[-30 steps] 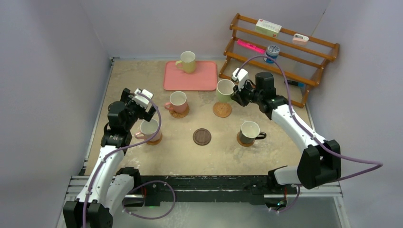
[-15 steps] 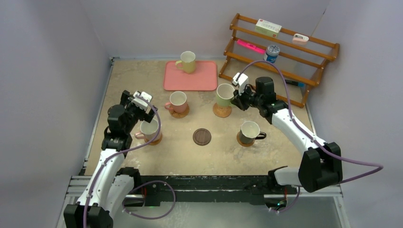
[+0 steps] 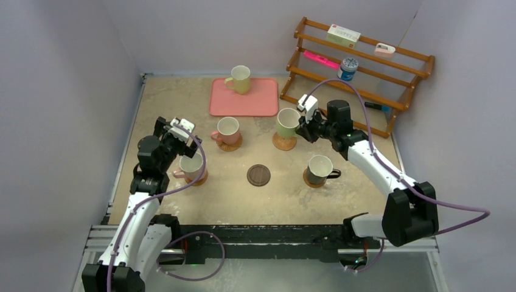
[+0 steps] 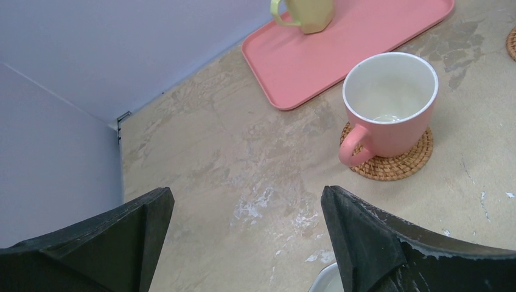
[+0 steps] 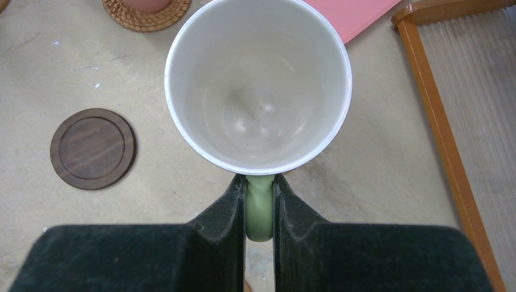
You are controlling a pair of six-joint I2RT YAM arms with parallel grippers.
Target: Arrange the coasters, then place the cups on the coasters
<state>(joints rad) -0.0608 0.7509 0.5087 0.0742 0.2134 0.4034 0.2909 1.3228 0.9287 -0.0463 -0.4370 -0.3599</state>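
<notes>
My right gripper is shut on the handle of the light green cup, which stands upright over a tan coaster; whether it rests on it I cannot tell. My left gripper hangs open and empty just behind a pink cup on its coaster. Another pink cup sits on a woven coaster. The black cup stands on a coaster. The dark brown coaster lies bare. The pale yellow cup is on the pink tray.
A wooden rack stands at the back right, close behind my right arm, with a blue-and-white can and small boxes on it. Grey walls close in the left side and the back of the table.
My right gripper has carried the green cup down and slightly toward me, over the tan coaster. The left arm has hardly moved.
</notes>
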